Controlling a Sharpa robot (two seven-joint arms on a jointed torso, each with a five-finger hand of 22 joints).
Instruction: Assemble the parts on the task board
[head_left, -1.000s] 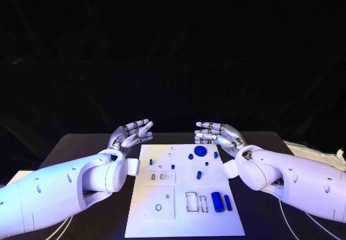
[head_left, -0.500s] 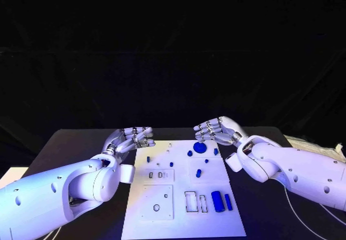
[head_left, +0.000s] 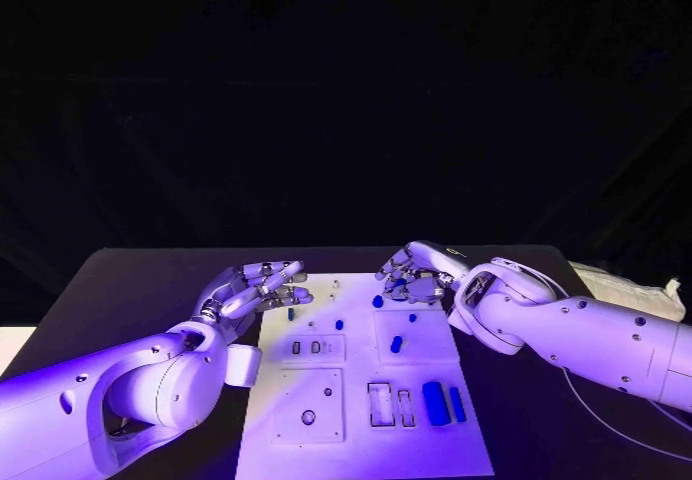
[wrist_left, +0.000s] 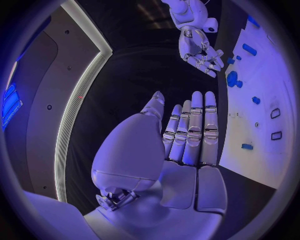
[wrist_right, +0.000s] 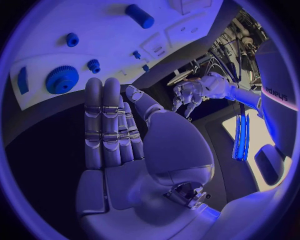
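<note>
Right hand (head_left: 415, 277) hovers over the far edge of the task board (head_left: 361, 440), fingers straight and together, holding nothing. Left hand (head_left: 260, 287), beside the board's far left corner, likewise empty, fingers extended. Blue gear (wrist_right: 62, 79) lies just beyond the right fingertips; the head view hides it behind that hand. Judged light, rigid, slick: pinch across its toothed rim.

text | none legible (faint lettering on an arm (wrist_right: 275, 92), unreadable)
</note>
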